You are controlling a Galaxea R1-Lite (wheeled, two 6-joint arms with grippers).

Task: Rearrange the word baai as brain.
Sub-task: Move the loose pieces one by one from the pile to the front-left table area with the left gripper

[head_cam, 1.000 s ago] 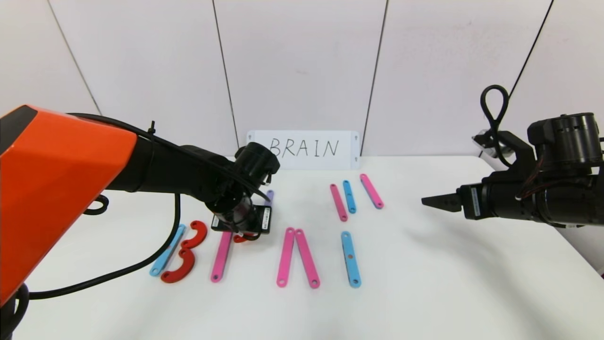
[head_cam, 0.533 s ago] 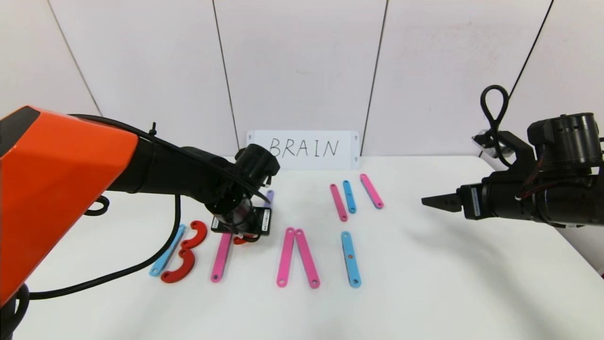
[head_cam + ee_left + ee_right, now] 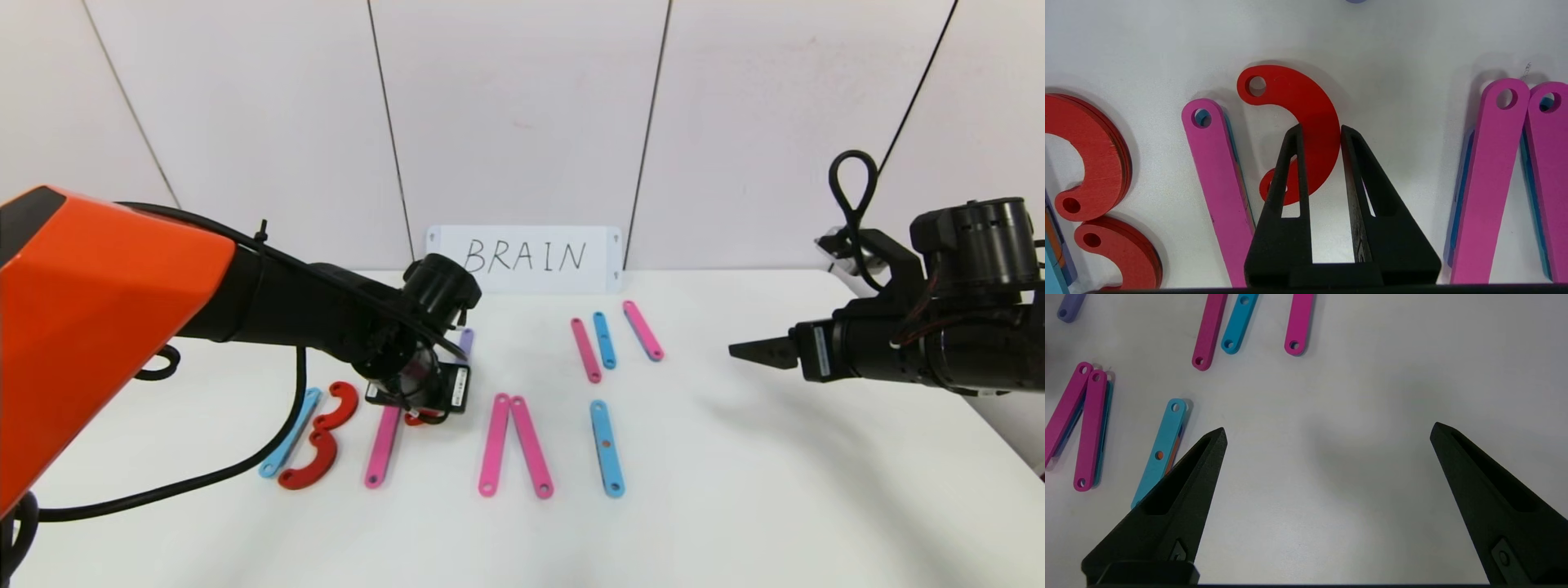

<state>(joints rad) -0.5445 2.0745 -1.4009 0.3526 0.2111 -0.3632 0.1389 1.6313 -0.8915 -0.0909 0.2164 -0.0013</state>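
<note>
L pincer [image 3: 1321, 130] pinching red curved piece [image 3: 1306, 110] | R pincer [image 3: 1327, 433] spread, parked

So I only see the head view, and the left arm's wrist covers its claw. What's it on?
Observer: The left wrist view shows the left gripper closed across a red curved piece, one finger against each edge.
Operator: Lifted yet?
Observer: No, it looks flat on the table, beside a pink strip.
Operator: And the right claw?
Observer: The right wrist view shows the right gripper wide open above the table.
</note>
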